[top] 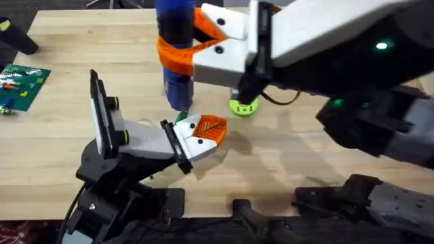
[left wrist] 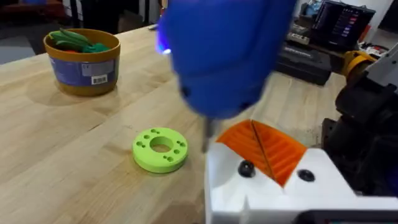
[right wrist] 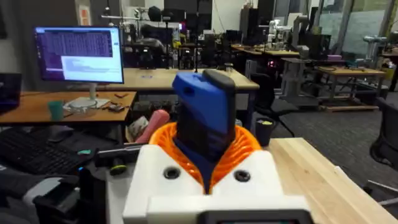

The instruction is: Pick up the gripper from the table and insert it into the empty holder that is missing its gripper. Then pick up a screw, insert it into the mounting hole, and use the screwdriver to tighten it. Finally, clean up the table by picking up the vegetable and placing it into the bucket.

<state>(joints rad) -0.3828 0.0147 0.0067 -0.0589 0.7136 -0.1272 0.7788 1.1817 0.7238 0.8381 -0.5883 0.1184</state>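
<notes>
Right gripper (top: 180,51), orange claws closed on the upright blue screwdriver (top: 175,41), its narrow bit coming down beside the orange gripper piece (top: 209,129). That piece sits on the white base at the end of the left arm, near the middle of the bench (top: 54,142).

Risks: the bit appears to stand just off the white base's dark holes (left wrist: 247,168). Pressed down there, it could skid off the base, nudge the piece askew or strike the bench. The lime-green disc (top: 243,107) lies just beside the work, under the right arm, and could be knocked away. The bucket (left wrist: 82,62) stands well apart from it.

Hidden: the bit's end is blurred. Whether a screw sits in either hole cannot be told. The left gripper is closed.
</notes>
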